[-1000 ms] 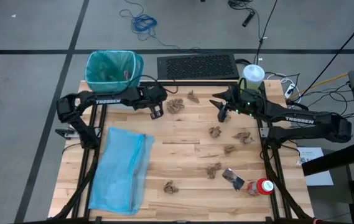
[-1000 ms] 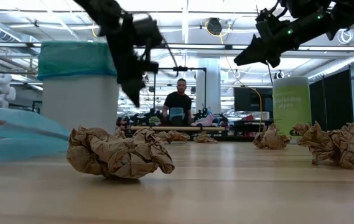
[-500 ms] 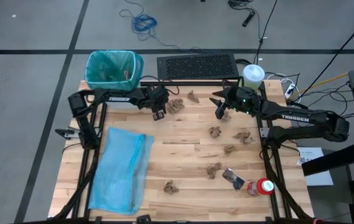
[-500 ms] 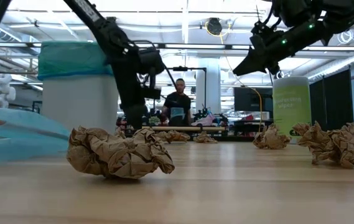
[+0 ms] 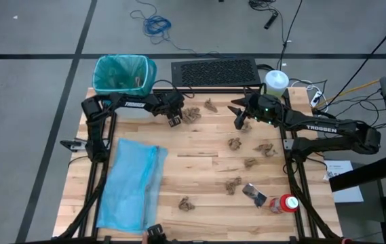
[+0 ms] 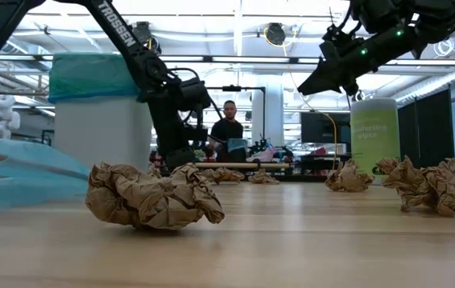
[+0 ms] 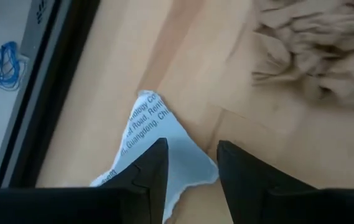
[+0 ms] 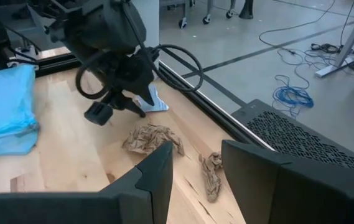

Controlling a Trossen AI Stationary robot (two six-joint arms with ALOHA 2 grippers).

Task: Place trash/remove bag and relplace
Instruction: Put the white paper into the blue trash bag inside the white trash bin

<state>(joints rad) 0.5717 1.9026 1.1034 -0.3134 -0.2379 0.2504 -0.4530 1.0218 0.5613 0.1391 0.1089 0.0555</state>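
Your left gripper [image 5: 174,121] sits low over the far side of the counter [image 5: 199,169], with its fingers [image 7: 149,171] parted and straddling a pale blue scrap [image 7: 158,155] with printed text; nothing is grasped. A crumpled brown paper wad [image 5: 191,115] lies just beside it. Your right gripper [image 5: 241,123] hangs above the counter near the tall green canister [image 5: 275,83], fingers apart, holding nothing. More paper wads [image 5: 234,143] are scattered across the middle of the counter, with a silvery wrapper [image 5: 254,194] and a red-and-white object [image 5: 287,202] near the right front corner. The teal-green bag [image 5: 120,74] lines the bin at the far left corner. The sky-blue replacement bag [image 5: 130,183] lies flat on the left side.
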